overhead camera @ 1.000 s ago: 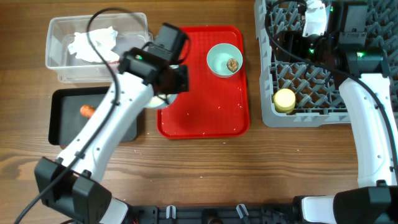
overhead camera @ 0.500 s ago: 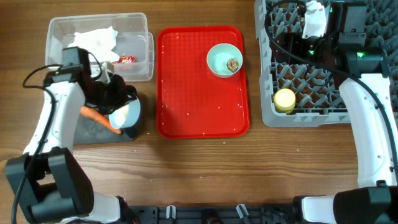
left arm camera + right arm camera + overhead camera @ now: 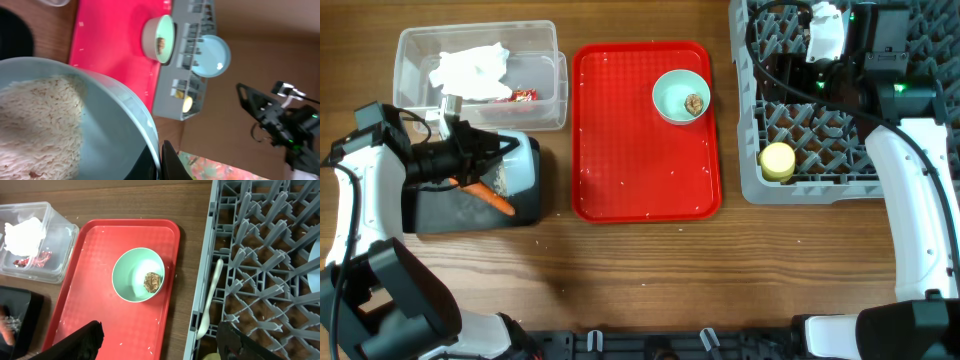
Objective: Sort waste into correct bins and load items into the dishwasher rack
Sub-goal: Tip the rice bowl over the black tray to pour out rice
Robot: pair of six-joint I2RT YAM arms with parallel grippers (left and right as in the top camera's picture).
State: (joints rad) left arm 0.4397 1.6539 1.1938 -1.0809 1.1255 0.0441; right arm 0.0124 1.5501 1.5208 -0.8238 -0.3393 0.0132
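Note:
My left gripper [image 3: 488, 160] is shut on the rim of the whitish-blue bowl [image 3: 520, 166], held tipped on its side over the black tray [image 3: 440, 212]. In the left wrist view the fingers [image 3: 161, 161] pinch the bowl [image 3: 115, 125] and white rice [image 3: 40, 120] lies inside. An orange carrot [image 3: 492, 198] lies in the black tray. The clear tub [image 3: 548, 70] holds a white tissue [image 3: 470, 68] and a red-brown wrapper [image 3: 523, 96]. The mint green bowl [image 3: 681, 96] holds a brown lump [image 3: 694, 103]. My right gripper [image 3: 160, 347] is open and empty, above the grey rack [image 3: 840, 185].
The flat red tray [image 3: 640, 170] carries the green bowl and scattered rice grains. A yellow cup [image 3: 778, 162] sits in the rack's front left corner. A light-blue plate [image 3: 212, 55] stands in the rack. A white spoon [image 3: 207, 305] lies in the rack.
My left arm has carried the whitish-blue bowl from the red tray's left edge to over the black tray and tipped it on its side. The right arm has not moved.

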